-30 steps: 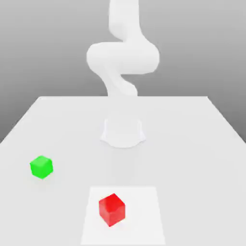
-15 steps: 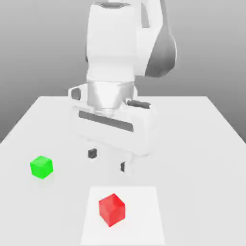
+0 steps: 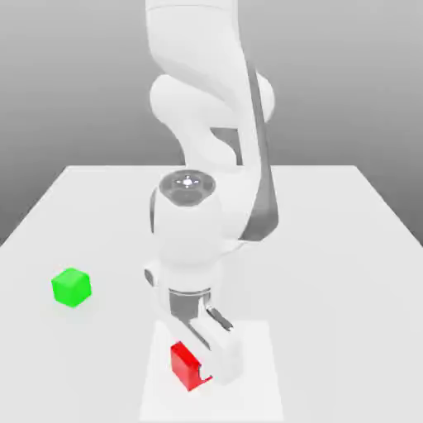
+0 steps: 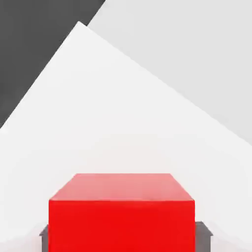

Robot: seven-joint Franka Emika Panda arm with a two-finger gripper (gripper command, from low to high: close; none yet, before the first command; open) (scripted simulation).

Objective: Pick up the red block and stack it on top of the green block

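The arm has swung down from its raised pose and its gripper (image 3: 201,363), wide apart a moment ago, is now clamped on the red block (image 3: 185,365) at six o'clock on the table (image 3: 347,248); the green block (image 3: 71,287), at nine o'clock, awaits; lifting looks next.

Red block (image 3: 184,364), green block (image 3: 71,287), white arm (image 3: 202,223), pale grey table (image 3: 347,273)
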